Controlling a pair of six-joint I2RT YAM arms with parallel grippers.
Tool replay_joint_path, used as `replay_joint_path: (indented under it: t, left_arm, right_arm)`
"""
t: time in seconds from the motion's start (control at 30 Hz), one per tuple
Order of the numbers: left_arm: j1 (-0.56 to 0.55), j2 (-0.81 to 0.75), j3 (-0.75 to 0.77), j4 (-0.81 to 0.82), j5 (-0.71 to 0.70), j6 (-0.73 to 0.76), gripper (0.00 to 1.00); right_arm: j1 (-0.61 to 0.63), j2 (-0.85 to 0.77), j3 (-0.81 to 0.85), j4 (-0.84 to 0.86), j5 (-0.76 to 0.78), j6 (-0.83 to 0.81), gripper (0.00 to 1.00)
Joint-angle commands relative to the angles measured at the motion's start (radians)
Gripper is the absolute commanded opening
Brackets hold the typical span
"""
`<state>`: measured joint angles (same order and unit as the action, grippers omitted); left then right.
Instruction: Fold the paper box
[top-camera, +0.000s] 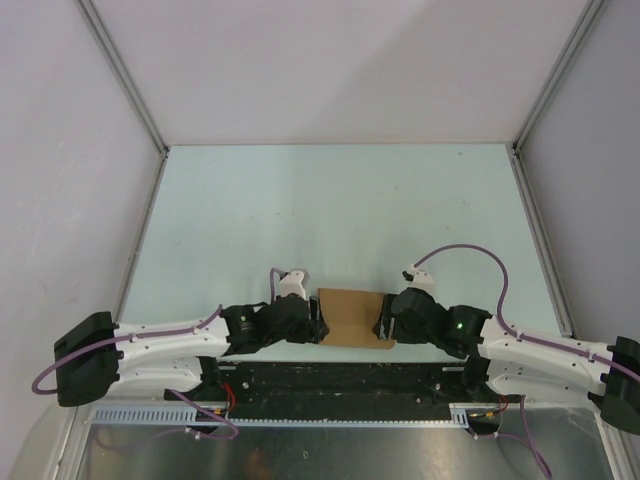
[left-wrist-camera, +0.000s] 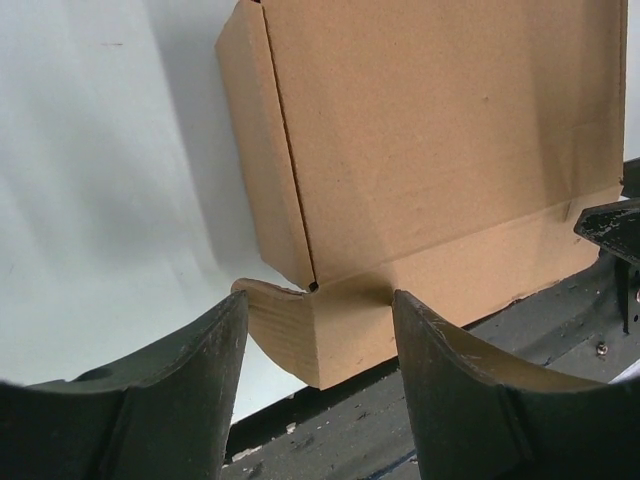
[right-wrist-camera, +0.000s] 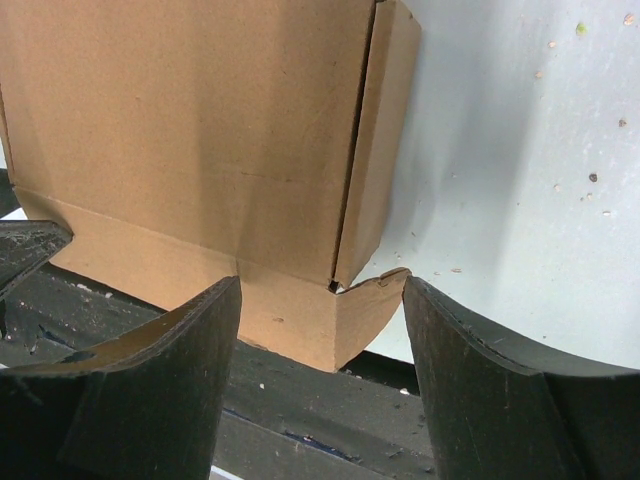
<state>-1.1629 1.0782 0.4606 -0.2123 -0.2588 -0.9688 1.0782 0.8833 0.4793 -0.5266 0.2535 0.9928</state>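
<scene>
One plain brown cardboard box (top-camera: 353, 316) lay at the near edge of the pale green table (top-camera: 330, 200), just beside the black base rail (top-camera: 330, 378), with open tabletop beyond. Two grippers flanked it. The left gripper (top-camera: 318, 328) and right gripper (top-camera: 385, 322) each stood wide around a near corner, flaps touching fingers. Whether they were clamping the box could not be told.

No text, label, brand name, number or sign can be read in any of the three views. The paper box (top-camera: 352, 317), at the near middle of the table, shows only plain brown cardboard on every face in view, with no print or stamp on it.
</scene>
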Motion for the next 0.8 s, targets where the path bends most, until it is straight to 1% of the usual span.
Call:
replay_joint_path:
  t: [0.0,0.33,0.77]
  left_arm:
    - [-0.006,0.011,0.042,0.027,-0.020,-0.007,0.65]
    - [-0.007,0.023,0.046,0.054,0.007,-0.010,0.64]
    - [-0.007,-0.020,0.023,0.088,0.066,-0.031,0.64]
  right_arm:
    - [0.006,-0.009,0.022,0.005,0.010,-0.003,0.71]
    - [0.005,-0.009,0.005,0.050,-0.022,0.003,0.71]
    - [-0.004,-0.020,0.004,0.073,-0.074,0.009,0.71]
